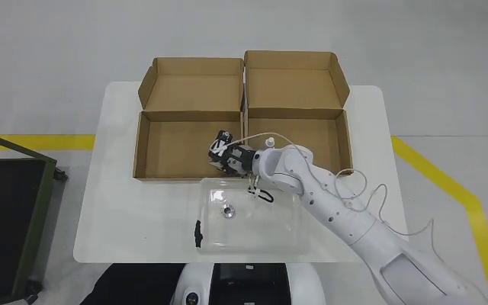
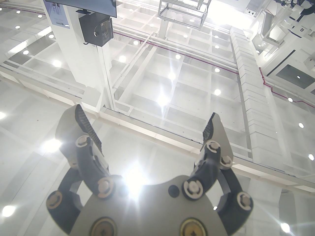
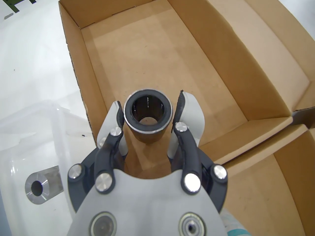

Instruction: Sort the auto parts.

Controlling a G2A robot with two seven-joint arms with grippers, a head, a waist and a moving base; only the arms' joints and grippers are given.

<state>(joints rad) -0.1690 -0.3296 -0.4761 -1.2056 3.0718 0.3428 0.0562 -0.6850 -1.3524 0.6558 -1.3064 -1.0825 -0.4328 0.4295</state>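
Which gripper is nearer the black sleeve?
Right. The right gripper has the sleeve between its fingers, over a box. The left gripper is open, pointing up at the ceiling.

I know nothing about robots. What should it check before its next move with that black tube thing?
1. Grip: the black sleeve sits in the right gripper, which is opening.
2. Position: the sleeve is over the cardboard box, inside its walls: ok.
3. Height of the sleeve above the box floor: cannot tell.
4. Other arm: the left gripper is open and points at the ceiling: ok.
5. Next part: the metal cylinder lies in the clear tray: ok.
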